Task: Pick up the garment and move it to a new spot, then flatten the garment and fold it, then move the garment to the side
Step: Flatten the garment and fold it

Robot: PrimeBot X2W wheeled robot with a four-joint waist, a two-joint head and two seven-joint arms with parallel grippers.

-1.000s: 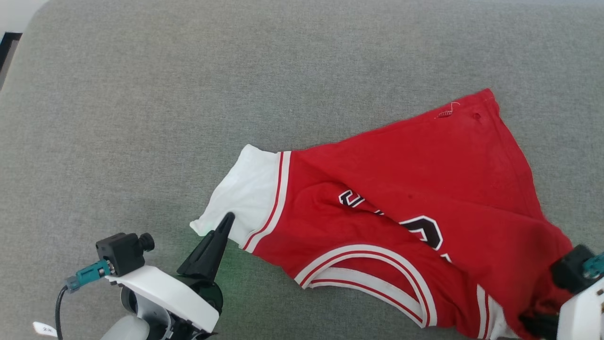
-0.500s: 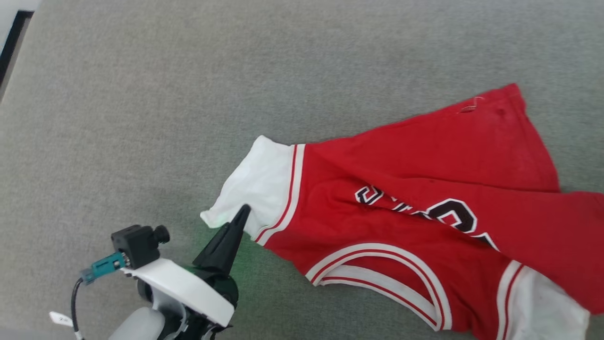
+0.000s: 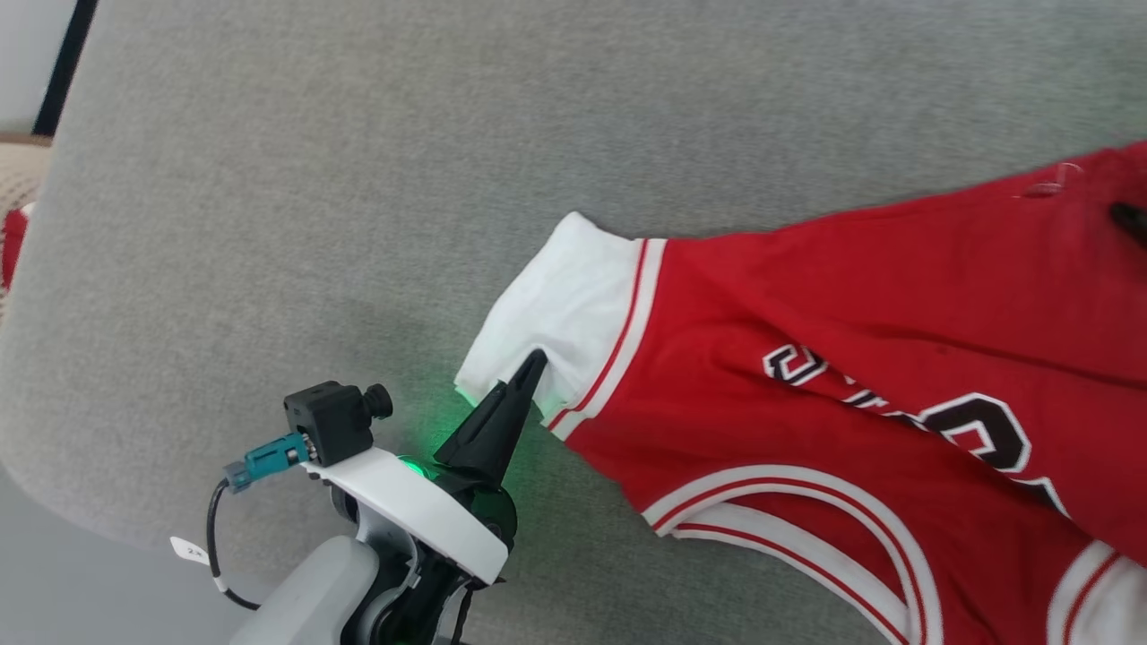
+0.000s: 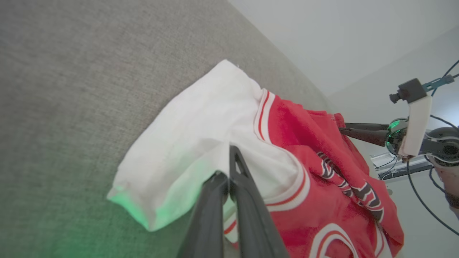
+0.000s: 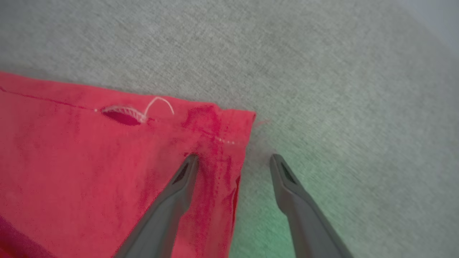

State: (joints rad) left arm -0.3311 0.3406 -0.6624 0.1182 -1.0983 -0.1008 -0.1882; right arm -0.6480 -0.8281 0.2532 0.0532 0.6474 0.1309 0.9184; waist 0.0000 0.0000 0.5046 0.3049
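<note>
Because the head view cuts the garment (image 3: 851,305) off at its right and lower edges, the far sleeve shows only in part, and folds break the black lettering (image 3: 981,430), so it cannot be read. The red jersey lies rumpled on the grey fabric worktop (image 3: 269,179), stretched between the two end effectors.

The left end effector (image 3: 534,362) is pinched shut on the lower edge of the white sleeve (image 3: 564,305). In the left wrist view its fingers (image 4: 247,208) meet, with a ridge of white cloth rising from their tips.

The right end effector (image 3: 1131,220) appears in the head view as a dark tip cut by the frame edge. In the right wrist view the right end effector (image 5: 233,157) is spread wide astride the red hem corner (image 5: 236,123), one finger over cloth and the other over bare grey. Whether either touches cannot be told. Just beyond the cloth-side finger sits a small slit (image 5: 120,115) with a loose white thread (image 5: 158,98).

Bare worktop runs wide ahead of and to the left of the left end effector. Behind it the worktop's rounded edge (image 3: 99,506) is near.
</note>
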